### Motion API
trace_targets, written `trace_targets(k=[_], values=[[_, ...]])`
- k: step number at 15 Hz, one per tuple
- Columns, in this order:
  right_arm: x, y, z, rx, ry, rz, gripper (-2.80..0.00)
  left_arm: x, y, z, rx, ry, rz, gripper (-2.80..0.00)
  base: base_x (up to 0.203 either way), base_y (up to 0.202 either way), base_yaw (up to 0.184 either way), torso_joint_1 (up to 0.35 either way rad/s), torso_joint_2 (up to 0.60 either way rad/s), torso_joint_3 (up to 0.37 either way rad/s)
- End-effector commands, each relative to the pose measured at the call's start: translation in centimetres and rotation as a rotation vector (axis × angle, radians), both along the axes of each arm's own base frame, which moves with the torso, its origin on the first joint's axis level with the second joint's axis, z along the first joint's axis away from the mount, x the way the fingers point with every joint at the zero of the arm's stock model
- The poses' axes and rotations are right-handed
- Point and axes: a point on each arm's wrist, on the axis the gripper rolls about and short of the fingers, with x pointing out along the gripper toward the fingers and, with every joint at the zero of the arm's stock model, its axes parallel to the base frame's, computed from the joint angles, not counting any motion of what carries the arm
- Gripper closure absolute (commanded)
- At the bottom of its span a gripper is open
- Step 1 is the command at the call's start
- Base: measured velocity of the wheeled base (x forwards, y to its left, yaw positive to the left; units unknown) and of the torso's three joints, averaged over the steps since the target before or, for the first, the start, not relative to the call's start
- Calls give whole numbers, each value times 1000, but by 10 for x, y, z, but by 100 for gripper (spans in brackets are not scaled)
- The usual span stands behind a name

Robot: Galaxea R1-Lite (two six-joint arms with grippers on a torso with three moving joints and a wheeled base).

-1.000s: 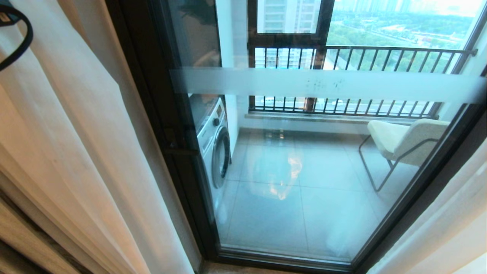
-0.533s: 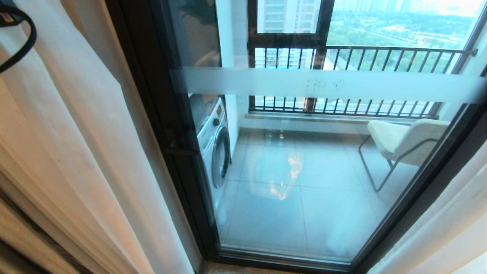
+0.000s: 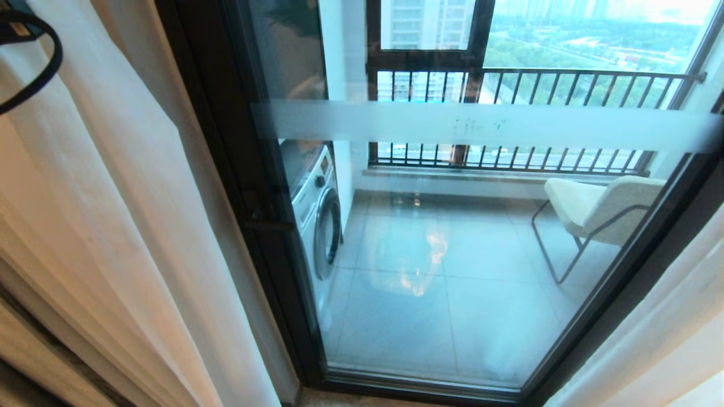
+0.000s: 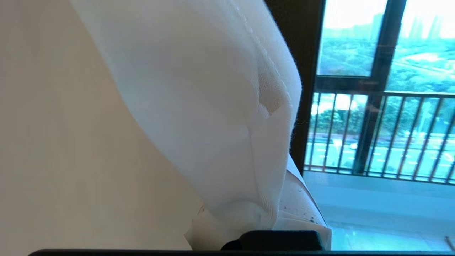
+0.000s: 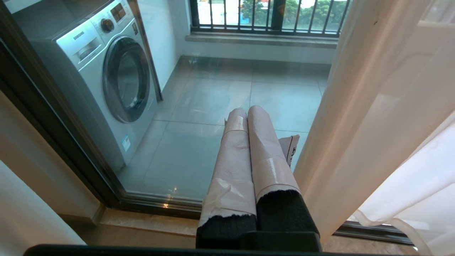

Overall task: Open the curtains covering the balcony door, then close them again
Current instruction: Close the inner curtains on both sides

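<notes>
Left gripper (image 4: 265,227) pinched shut on the left curtain (image 3: 113,215), bunched at the left of the balcony door (image 3: 452,237), folds running floor-to-ceiling. Closing means dragging rightward across the bare glass. Right gripper (image 5: 249,121) shut, empty, beside the right curtain (image 5: 362,106).

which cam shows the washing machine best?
Right wrist view: the washing machine shows nearly whole through the balcony door, drum door and control panel facing the camera. Head view catches only a narrow slice. Left wrist view shows none.
</notes>
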Motion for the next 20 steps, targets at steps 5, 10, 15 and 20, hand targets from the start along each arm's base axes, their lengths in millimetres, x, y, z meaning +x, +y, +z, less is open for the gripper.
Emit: trace_targets(k=[5,10,15,20], values=[[0,0,0,0,1,0,0,1,0,0,-2,-1,1,0,0,-142,0,2,4,1],[0,0,0,0,1,0,0,1,-1,0,-2,-4,-1,0,0,-183,2,2,3,2],[0,0,0,0,1,0,0,1,-1,1,-2,-7,-1,0,0,-184,0,2,2,1],[0,0,0,0,1,0,0,1,-1,0,-2,-6,-1,0,0,-180,0,2,2,2]])
